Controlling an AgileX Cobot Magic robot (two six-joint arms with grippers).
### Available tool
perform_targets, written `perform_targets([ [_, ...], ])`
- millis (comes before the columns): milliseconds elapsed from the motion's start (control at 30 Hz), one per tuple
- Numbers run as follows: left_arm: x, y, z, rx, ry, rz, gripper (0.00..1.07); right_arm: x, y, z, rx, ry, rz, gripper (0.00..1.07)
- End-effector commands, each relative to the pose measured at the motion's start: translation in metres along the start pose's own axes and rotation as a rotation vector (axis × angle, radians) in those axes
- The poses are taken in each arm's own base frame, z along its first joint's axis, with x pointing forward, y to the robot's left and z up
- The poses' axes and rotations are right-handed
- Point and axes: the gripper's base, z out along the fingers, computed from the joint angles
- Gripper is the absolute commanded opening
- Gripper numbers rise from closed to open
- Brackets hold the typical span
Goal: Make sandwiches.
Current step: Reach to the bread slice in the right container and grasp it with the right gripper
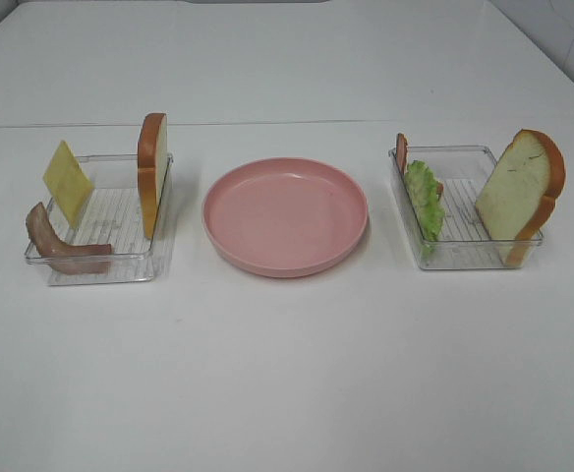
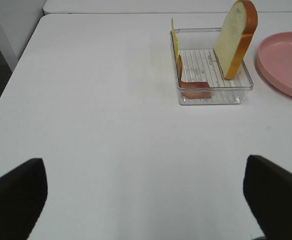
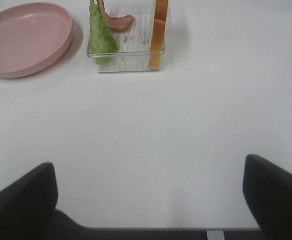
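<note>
Nothing lies on the pink plate [image 1: 285, 214] yet, so the first step (I judge) is carrying a base layer there. Left of the plate wait cheese [image 1: 68, 182], bacon [image 1: 56, 246] and left bread [image 1: 151, 167]; right of it, second bacon [image 1: 401, 150], lettuce [image 1: 426, 197], right bread [image 1: 518, 187]. Left pincer [image 2: 146, 200] and right pincer [image 3: 151, 200] stand wide open, empty, well short of them.

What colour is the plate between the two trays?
The plate is plain pink, with no pattern; the exterior high view shows it best.
</note>
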Motion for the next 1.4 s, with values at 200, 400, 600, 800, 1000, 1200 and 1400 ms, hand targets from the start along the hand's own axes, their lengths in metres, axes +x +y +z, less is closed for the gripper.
perform_targets([
  [200,0.002,0.0,-0.002,0.005,-0.021,-0.001,1.02,0.002,0.002,-0.003,-0.017,-0.038,0.013,0.96],
  [400,0.002,0.0,-0.002,0.005,-0.021,-0.001,1.02,0.002,0.002,-0.003,-0.017,-0.035,0.013,0.96],
  [600,0.002,0.0,-0.002,0.005,-0.021,-0.001,1.02,0.002,0.001,-0.003,-0.016,-0.034,0.012,0.96],
  [800,0.002,0.0,-0.002,0.003,-0.021,0.0,1.02,0.002,0.001,-0.003,-0.016,-0.034,0.012,0.96],
  [1000,0.002,0.0,-0.002,0.003,-0.021,0.0,1.02,0.001,0.001,-0.001,-0.015,-0.025,-0.002,0.96],
  [1200,0.002,0.0,-0.002,0.003,-0.021,0.0,1.02,-0.017,0.002,0.012,-0.016,0.116,-0.028,0.96],
  [1400,0.002,0.0,-0.002,0.003,-0.021,0.0,1.02,-0.067,0.004,0.038,-0.033,0.32,-0.014,0.96],
])
